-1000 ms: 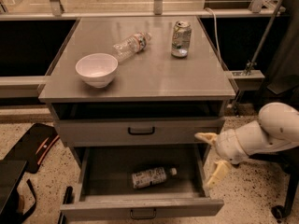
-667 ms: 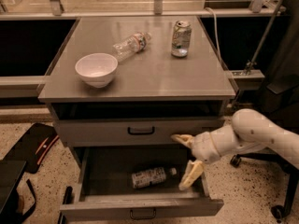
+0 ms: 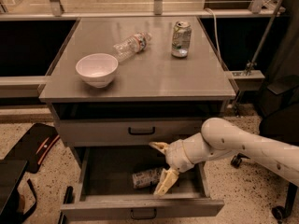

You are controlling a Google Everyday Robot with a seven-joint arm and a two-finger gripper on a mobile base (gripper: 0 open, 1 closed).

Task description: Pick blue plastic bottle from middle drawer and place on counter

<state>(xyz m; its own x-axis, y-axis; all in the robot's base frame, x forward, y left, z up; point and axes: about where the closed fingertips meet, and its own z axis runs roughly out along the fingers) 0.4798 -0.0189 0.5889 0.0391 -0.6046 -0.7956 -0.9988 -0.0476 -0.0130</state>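
Note:
The blue plastic bottle (image 3: pixel 145 178) lies on its side on the dark floor of the open middle drawer (image 3: pixel 140 208), cap end hidden behind my gripper. My gripper (image 3: pixel 161 169) is open over the drawer, just right of the bottle. One pale finger (image 3: pixel 159 146) points up-left near the upper drawer front. The other finger (image 3: pixel 166 183) reaches down beside the bottle's right end. The jaws hold nothing. The grey counter (image 3: pixel 154 76) is the cabinet's top, above the drawers.
On the counter stand a white bowl (image 3: pixel 96 69), a clear bottle (image 3: pixel 131 45) lying on its side and a drink can (image 3: pixel 181 39). A closed drawer front (image 3: pixel 140 130) sits above the open one. A black chair (image 3: pixel 18 167) is at lower right.
My arm has swung left from the drawer's right side, bringing the open gripper over the drawer and close to the bottle's right end. The bottle has not moved.

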